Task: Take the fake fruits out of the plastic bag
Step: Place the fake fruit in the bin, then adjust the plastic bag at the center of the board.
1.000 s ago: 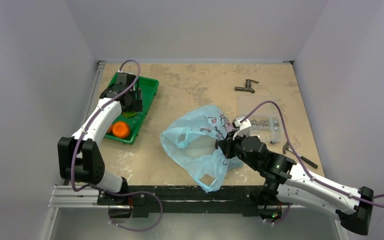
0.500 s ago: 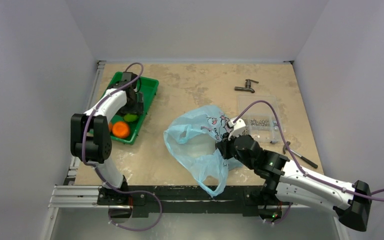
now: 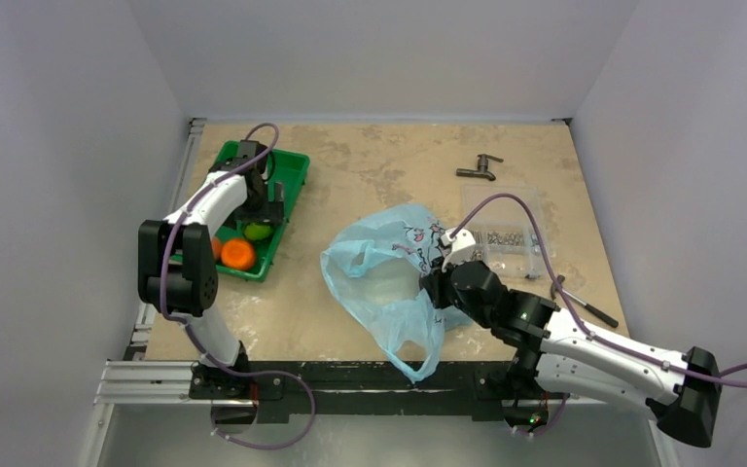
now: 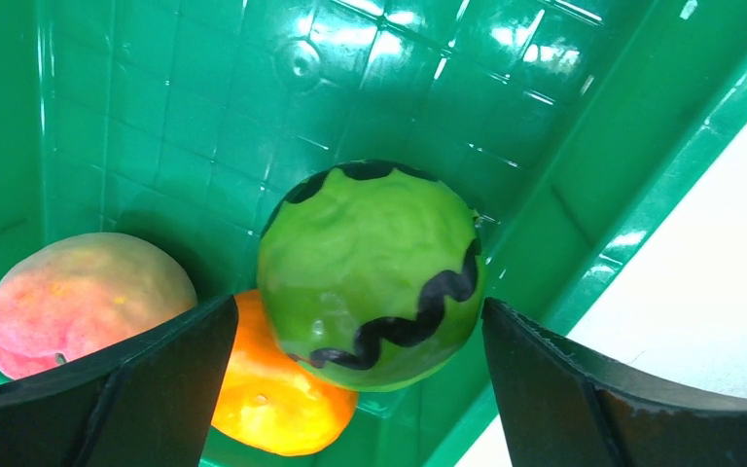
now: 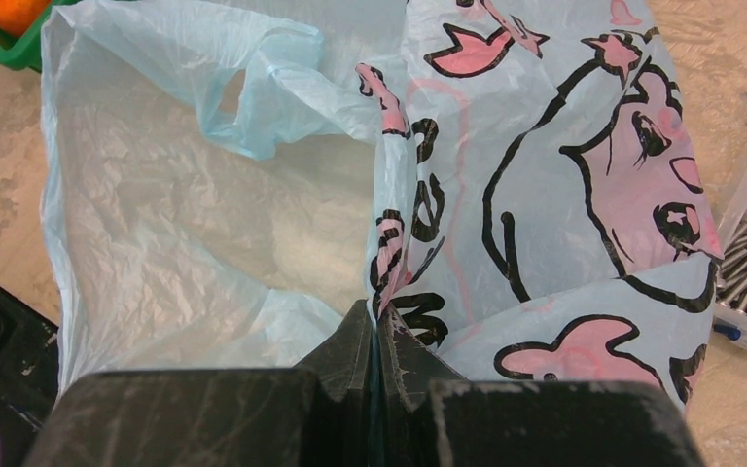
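Observation:
A green tray [image 3: 292, 170] at the left holds three fake fruits: a bright green one with a black zigzag [image 3: 258, 231], an orange one [image 3: 237, 254] and a red-peach one [image 3: 216, 247], partly hidden. My left gripper [image 3: 264, 206] is open just above them. In the left wrist view the green fruit [image 4: 370, 277] sits between its wide jaws [image 4: 360, 326] with gaps on both sides, on the orange one [image 4: 277, 399] and next to the peach one [image 4: 83, 302]. My right gripper [image 3: 435, 282] is shut on a fold of the light-blue plastic bag [image 3: 379, 282], lifting its printed side [image 5: 545, 195]. No maroon fruit shows.
A clear box of screws [image 3: 506, 238] lies right of the bag. A dark metal tap [image 3: 479, 170] lies at the back right. A dark tool [image 3: 584, 304] lies by the right edge. The bag's lower handle [image 3: 418, 365] hangs over the front rail.
The left gripper has come down and opened wider over the green fruit in the tray. The right gripper still holds the bag.

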Available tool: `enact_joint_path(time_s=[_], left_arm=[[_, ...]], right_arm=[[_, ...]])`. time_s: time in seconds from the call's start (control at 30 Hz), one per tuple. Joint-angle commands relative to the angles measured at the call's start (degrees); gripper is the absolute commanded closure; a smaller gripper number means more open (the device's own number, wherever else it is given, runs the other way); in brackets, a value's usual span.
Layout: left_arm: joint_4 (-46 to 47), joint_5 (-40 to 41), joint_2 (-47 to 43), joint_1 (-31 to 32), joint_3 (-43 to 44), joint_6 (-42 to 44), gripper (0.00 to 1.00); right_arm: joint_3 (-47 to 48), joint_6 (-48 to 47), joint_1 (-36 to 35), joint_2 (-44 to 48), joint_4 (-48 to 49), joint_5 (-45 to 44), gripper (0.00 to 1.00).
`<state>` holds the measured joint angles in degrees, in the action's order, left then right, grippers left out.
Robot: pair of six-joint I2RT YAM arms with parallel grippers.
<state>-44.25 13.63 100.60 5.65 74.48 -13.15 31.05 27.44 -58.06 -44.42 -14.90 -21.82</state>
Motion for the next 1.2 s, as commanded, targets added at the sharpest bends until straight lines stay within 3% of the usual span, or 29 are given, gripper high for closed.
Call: enact_joint_path(time_s=[0.0,0.27,0.4,0.6,0.73,0.83,0.93,0.97,1.17], left_arm=[[0.33,-0.89,-2.25,-0.11,0.69,-1.33,0.0],[0.68,-2.02,-9.19,-0.13,-1.31,-2.68,0.0],[3.82,-12.27,-18.52,-0.2,-6.8,-5.66,0.0],[6.68,-33.07,-36.82,-0.29,-17.88,-13.71,0.03],[9.3,-42.06,-52.24,-0.16,-28.14,-21.96,0.04],[16.64,-46.31,-63.83,1.48,-40.32,-35.41,0.07],[21.65,-42.35,-73.03,9.07,-47.34,-42.92,0.08],[21.21,-39.76,-75.04,12.55,-48.26,-44.43,0.09],[19.54,-28.13,-80.39,31.24,-49.16,-50.21,0.12]], right_arm=[[4.73,-1.35,-0.03,-2.26,-0.88,-2.17,1.0],[15.43,-13.0,-0.03,-13.03,2.81,-3.74,1.0],[22.33,-23.74,-0.03,-21.51,4.64,-3.25,1.0],[31.06,-33.42,-1.92,-30.32,4.04,5.78,1.0],[30.08,-33.5,-4.34,-30.35,3.14,9.06,1.0],[25.12,-30.14,-4.43,-27.08,3.92,9.87,1.0],[19.91,-25.66,-4.43,-23.32,6.74,9.96,1.0],[18.95,-24.84,-4.43,-22.39,6.82,9.52,0.97],[20.4,-16.67,-4.47,-21.22,-4.1,5.0,0.56]])
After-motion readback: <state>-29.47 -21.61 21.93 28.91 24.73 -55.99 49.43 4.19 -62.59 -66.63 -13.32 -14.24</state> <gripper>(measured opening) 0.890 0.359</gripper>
